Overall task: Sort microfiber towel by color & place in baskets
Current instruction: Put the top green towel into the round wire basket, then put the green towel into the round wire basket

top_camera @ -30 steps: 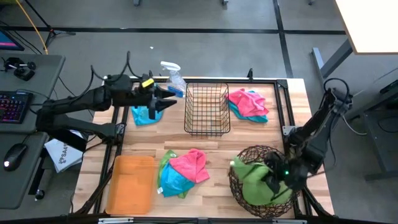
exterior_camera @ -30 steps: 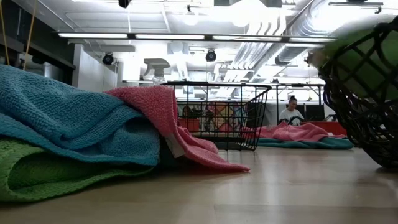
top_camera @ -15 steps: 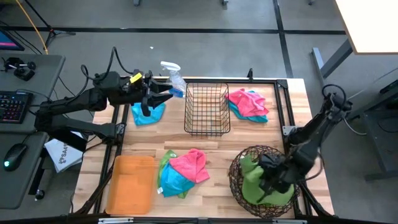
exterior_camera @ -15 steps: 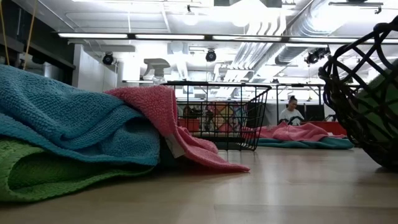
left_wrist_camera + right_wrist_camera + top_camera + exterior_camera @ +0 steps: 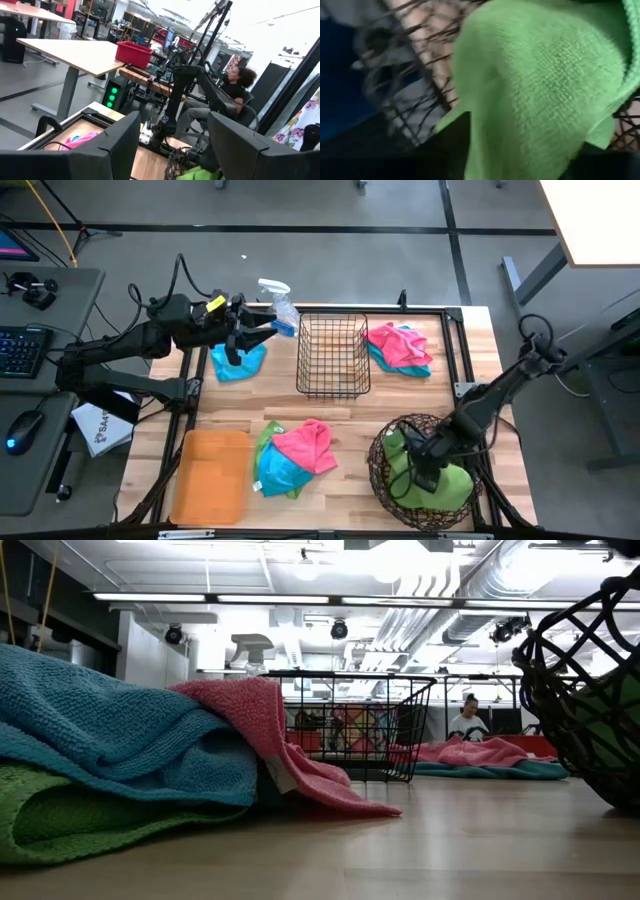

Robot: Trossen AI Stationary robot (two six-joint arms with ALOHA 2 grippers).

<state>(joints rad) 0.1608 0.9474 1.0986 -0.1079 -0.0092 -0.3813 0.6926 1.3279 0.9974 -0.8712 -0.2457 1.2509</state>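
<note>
A green towel (image 5: 440, 485) lies bunched in the round woven basket (image 5: 378, 470). My right gripper (image 5: 418, 472) reaches down into that basket, open, with the green cloth (image 5: 540, 85) between and under its fingers. My left gripper (image 5: 262, 337) hovers open above a teal towel (image 5: 240, 364) that lies crumpled at the table's far left. It holds nothing (image 5: 174, 150). The black wire basket (image 5: 333, 317) stands far centre and the orange tray (image 5: 210, 475) near left. My right gripper comes at the green towel from above, inside the round basket. The cloth bulges up between its spread fingers (image 5: 455, 150). Whether the fingers press on it, I cannot tell.
A pile of green, teal and pink towels (image 5: 295, 455) lies near centre, filling the low view's left (image 5: 130, 760). A pink towel on a teal one (image 5: 400, 347) lies far right. A clear spray bottle (image 5: 277, 302) stands at the far edge by my left gripper. A person sits beyond the table.
My right gripper has gone lower. The green towel, which stood above the basket's rim, has sunk down inside it. My left gripper has risen a little higher above the teal towel and tipped toward level; the towel stays on the table.
</note>
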